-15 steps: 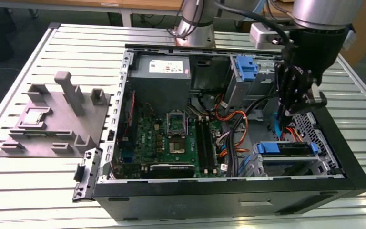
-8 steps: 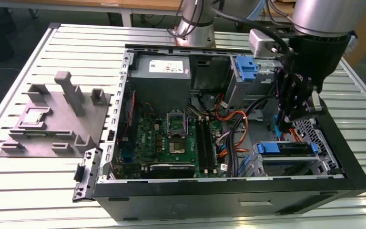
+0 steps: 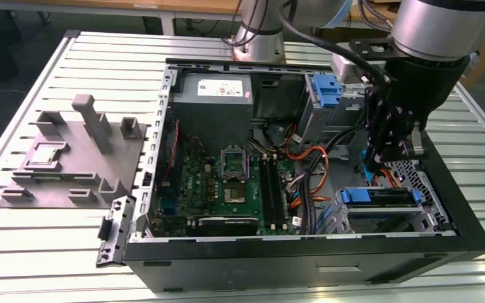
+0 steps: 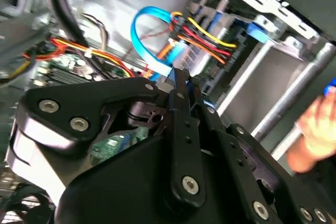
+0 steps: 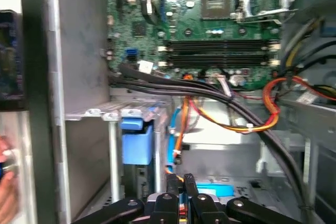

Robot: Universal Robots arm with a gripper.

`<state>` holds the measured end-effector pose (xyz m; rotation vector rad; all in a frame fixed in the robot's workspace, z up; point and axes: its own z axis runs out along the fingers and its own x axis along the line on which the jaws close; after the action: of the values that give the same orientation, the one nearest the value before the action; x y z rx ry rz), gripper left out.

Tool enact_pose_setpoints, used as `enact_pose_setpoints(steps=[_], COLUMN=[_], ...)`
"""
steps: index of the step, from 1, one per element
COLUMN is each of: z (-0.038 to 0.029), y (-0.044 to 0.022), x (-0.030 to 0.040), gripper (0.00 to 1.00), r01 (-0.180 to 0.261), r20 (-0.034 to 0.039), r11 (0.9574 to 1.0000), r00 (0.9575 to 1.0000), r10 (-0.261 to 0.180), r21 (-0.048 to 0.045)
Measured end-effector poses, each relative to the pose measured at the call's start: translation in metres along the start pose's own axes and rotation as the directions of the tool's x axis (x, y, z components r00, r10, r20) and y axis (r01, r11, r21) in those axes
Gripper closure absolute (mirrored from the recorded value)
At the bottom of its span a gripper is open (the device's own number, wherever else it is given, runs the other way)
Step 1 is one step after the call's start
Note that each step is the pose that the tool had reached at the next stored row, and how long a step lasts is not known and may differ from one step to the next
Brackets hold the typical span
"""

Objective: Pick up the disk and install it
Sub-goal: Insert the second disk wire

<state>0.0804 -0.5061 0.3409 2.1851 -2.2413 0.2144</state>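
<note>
No print can be read; the white label (image 3: 223, 88) on the grey power box shows only blurred marks.

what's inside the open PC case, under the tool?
Inside the case: green motherboard, orange and black cables, blue carriers in the drive cage. The tool and arm cover the spot directly below it.

The arm (image 3: 419, 82) reaches into the open computer case (image 3: 310, 252) above the disk (image 3: 379, 197).
</note>
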Motion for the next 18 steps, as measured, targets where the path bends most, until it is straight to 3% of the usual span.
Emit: enact_pose_setpoints(steps=[7, 15, 16, 18], z=[0.0013, 0.0027, 0.003, 0.0038], y=[-0.0007, -0.0043, -0.0044, -0.0045], x=[0.0127, 0.0149, 0.0167, 0.0202], gripper=[0.84, 0.84, 0.84, 0.84], r01=[0.0, -0.001, -0.001, -0.002], r20=[0.0033, 0.0034, 0.0056, 0.0193], r11=[1.0, 1.0, 1.0, 1.0], r00=[1.0, 1.0, 1.0, 0.9998], r10=[0.0, 0.001, 0.001, 0.002], r21=[0.0018, 0.0021, 0.0025, 0.003])
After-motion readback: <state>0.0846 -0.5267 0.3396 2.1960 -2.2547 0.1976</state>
